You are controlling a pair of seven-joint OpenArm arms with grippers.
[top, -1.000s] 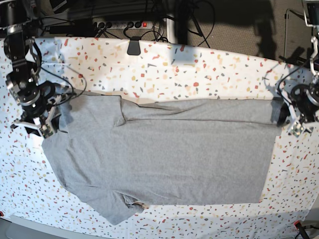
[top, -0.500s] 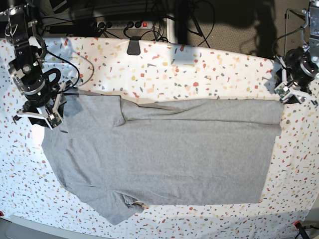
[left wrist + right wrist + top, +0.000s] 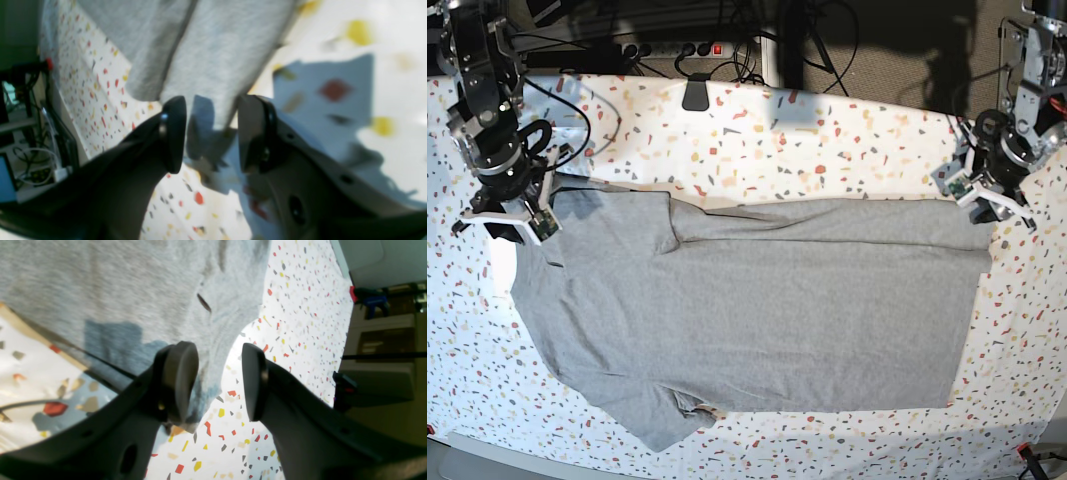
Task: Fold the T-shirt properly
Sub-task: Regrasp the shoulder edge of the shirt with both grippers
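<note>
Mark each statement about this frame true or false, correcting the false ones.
1. The T-shirt lies spread on the speckled cloth. True.
2. The left gripper is clamped on the shirt. False: its jaws stand apart with nothing between them.
3. The right gripper is open. True.
4. Black lettering shows on the shirt's upper side. False: the visible side is plain grey.
5. Both grippers sit over the shirt's middle. False: they are at its far corners.

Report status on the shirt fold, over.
Left gripper and right gripper open, empty. Heather-grey cotton T-shirt flat on speckled white cloth. Nothing obstructing.
</note>
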